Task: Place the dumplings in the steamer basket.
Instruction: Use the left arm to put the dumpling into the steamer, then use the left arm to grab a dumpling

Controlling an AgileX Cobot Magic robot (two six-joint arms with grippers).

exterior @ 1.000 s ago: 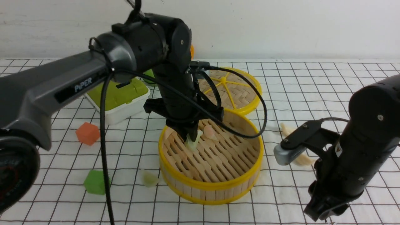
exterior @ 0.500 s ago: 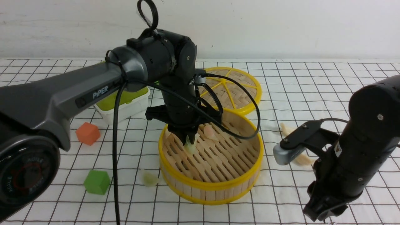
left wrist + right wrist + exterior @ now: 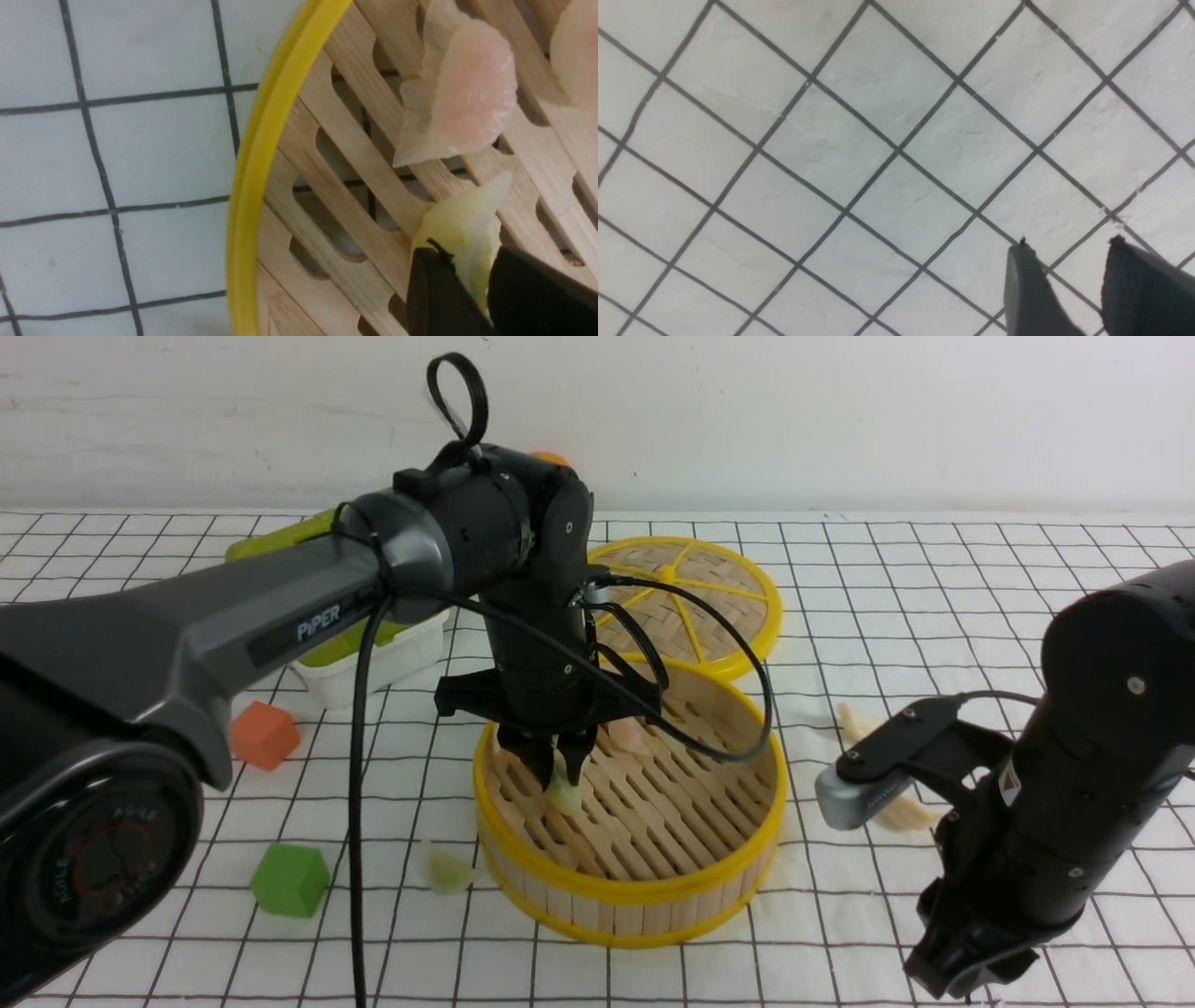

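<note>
In the steamer basket (image 3: pixel 644 896), the left tool (image 3: pixel 558 770), shut a moment ago, now parts its jaws around a pale green dumpling (image 3: pixel 462 233) resting beside two pink ones (image 3: pixel 467 93), while three more dumplings (image 3: pixel 448 870) lie outside it.

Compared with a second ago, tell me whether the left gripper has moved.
Yes. The left gripper has dropped lower around the resting green dumpling, closer to the floor of the steamer basket.

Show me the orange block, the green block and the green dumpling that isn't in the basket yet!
orange block (image 3: pixel 264 735): front view, on its middle.
green block (image 3: pixel 289 879): front view, on its middle.
loose green dumpling (image 3: pixel 448 871): front view, on its rounded middle.
</note>
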